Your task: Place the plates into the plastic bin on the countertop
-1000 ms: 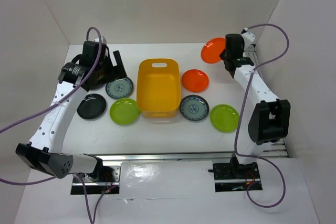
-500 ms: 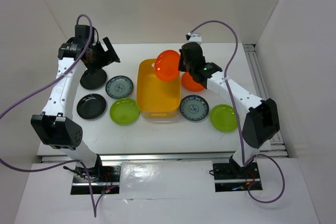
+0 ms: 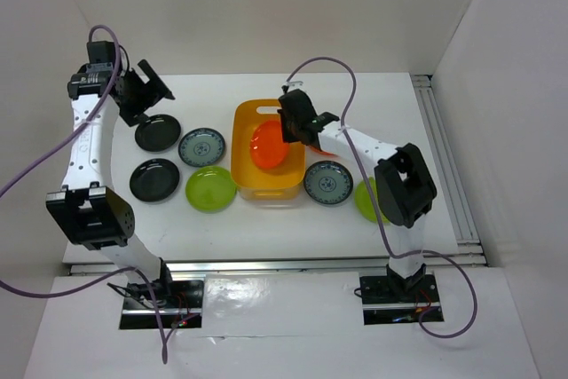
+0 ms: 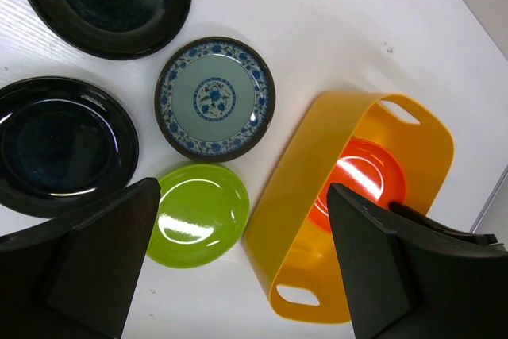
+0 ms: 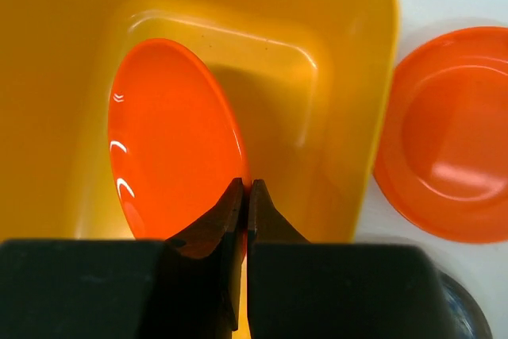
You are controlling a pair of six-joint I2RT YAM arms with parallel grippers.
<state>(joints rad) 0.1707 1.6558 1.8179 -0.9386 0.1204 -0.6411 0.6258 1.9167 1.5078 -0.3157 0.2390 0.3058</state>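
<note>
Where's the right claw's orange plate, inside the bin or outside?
Inside: the orange plate tilts within the bin walls, right claw pinching its rim.

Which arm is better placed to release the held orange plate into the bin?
Right. The right gripper is shut on the orange plate, inside the bin; the left gripper is open, near the black plates.

The white countertop (image 3: 382, 113) carries the yellow-orange plastic bin (image 3: 266, 185) near its middle. Left of the bin lie two black plates, the far black plate (image 3: 157, 133) and the near black plate (image 3: 154, 180), with a blue-patterned plate (image 3: 202, 146) and a lime green plate (image 3: 211, 189) just beside the bin. To its right lie an orange plate (image 5: 448, 132), a second patterned plate (image 3: 328, 183) and a second green plate (image 3: 364, 201), partly hidden.
</note>
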